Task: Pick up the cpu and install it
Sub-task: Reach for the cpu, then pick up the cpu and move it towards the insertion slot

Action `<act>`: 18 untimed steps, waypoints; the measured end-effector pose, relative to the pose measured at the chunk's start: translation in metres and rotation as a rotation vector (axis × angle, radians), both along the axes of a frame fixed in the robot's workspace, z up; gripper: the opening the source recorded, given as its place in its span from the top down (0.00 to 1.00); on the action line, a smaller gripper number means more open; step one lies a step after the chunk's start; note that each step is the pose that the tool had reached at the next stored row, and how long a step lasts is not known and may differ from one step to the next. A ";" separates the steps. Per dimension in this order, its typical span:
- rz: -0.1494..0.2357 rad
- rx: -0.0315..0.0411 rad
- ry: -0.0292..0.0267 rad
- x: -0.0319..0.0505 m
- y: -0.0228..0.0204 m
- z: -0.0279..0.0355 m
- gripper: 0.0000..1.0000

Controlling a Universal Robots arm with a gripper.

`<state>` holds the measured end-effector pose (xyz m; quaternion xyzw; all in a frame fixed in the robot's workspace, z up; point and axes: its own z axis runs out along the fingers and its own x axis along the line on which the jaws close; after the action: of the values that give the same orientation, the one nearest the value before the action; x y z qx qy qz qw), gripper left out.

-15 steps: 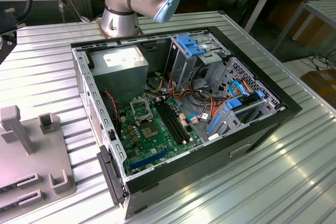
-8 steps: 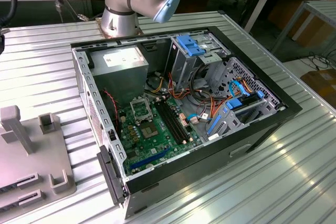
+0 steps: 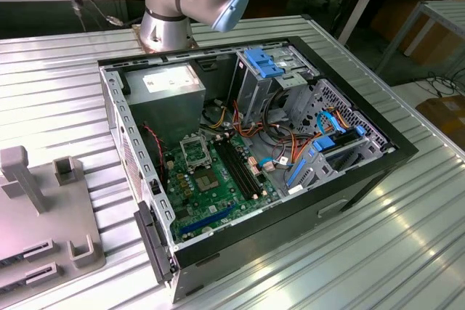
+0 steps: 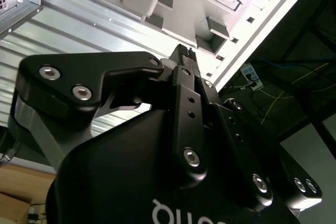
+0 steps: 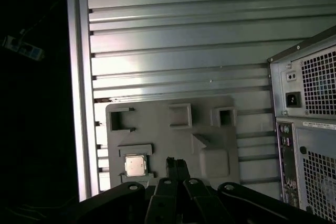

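The cpu [image 5: 135, 166] is a small pale metal square lying flat in a recess of the grey fixture plate [image 5: 173, 135] on the ribbed metal table. My gripper [image 5: 177, 163] hangs above that plate, a short way to the side of the cpu and not touching it. Its two black fingers are pressed together with nothing between them, as the second wrist view also shows at the gripper [image 4: 185, 52]. In the exterior view the green motherboard [image 3: 211, 186] lies in the open computer case [image 3: 349, 179], with the silver socket frame [image 3: 195, 152] near its far end.
The case's rear panel [image 5: 310, 129] stands close beside the fixture plate [image 3: 43, 215]. The table edge [image 5: 79, 103] runs just past the plate, with dark floor beyond. Raised blocks [image 5: 180, 115] stick up from the plate. Cables and drive cages [image 3: 305, 128] crowd the case's far side.
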<state>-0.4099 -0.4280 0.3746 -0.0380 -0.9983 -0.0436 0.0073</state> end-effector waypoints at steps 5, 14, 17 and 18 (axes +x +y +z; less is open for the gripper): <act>-0.001 0.0000 0.0000 -0.0196 0.0000 -0.0016 0.89; -0.001 0.0000 0.0001 -0.0362 0.0000 -0.0028 0.89; -0.001 0.0000 0.0001 -0.0369 0.0000 -0.0027 0.89; -0.001 0.0000 0.0001 -0.0369 0.0000 -0.0028 0.89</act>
<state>-0.4468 -0.4280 0.3718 -0.0386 -0.9983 -0.0436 0.0074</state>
